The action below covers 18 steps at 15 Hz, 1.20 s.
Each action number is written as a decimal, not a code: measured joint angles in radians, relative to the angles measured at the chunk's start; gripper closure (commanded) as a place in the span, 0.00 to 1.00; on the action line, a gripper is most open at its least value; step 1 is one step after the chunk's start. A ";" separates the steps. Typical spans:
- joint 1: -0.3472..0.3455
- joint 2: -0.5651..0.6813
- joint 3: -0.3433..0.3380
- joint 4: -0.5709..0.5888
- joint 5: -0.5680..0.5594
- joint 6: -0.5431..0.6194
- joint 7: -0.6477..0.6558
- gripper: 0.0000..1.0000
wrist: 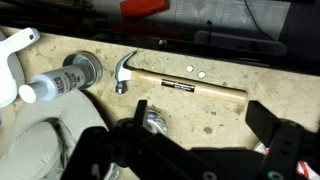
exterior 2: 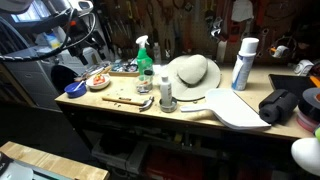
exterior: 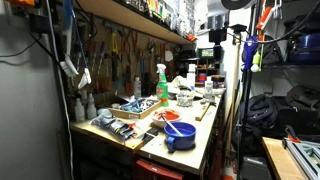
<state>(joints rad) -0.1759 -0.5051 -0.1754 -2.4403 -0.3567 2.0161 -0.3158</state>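
Wrist view: the black two-fingered gripper (wrist: 185,150) is seen at the lower edge, its fingers (wrist: 275,140) spread wide with nothing held between them. A claw hammer with a steel head and pale wooden handle (wrist: 185,88) is laid flat on the tan wooden benchtop (wrist: 230,115), just beyond the fingertips and untouched by them. A small shiny metal object (wrist: 150,118) is seen between hammer and gripper; what it is cannot be told. Beside the hammer head a white-capped bottle with a dark-printed label (wrist: 62,82) is found, and a pale floppy hat (wrist: 35,150) is placed at the lower left. In an exterior view the hat (exterior 2: 193,73) is shown near a tall white spray can (exterior 2: 243,62).
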 measured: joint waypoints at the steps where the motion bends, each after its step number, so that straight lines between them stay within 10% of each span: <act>1: 0.000 0.000 0.000 0.000 0.000 0.000 0.000 0.00; 6: 0.030 0.002 0.013 -0.021 0.022 -0.017 -0.002 0.00; 18: 0.370 -0.019 0.160 -0.163 0.254 0.016 -0.149 0.00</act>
<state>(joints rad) 0.1936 -0.5238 -0.0157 -2.6036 -0.1024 2.0321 -0.4652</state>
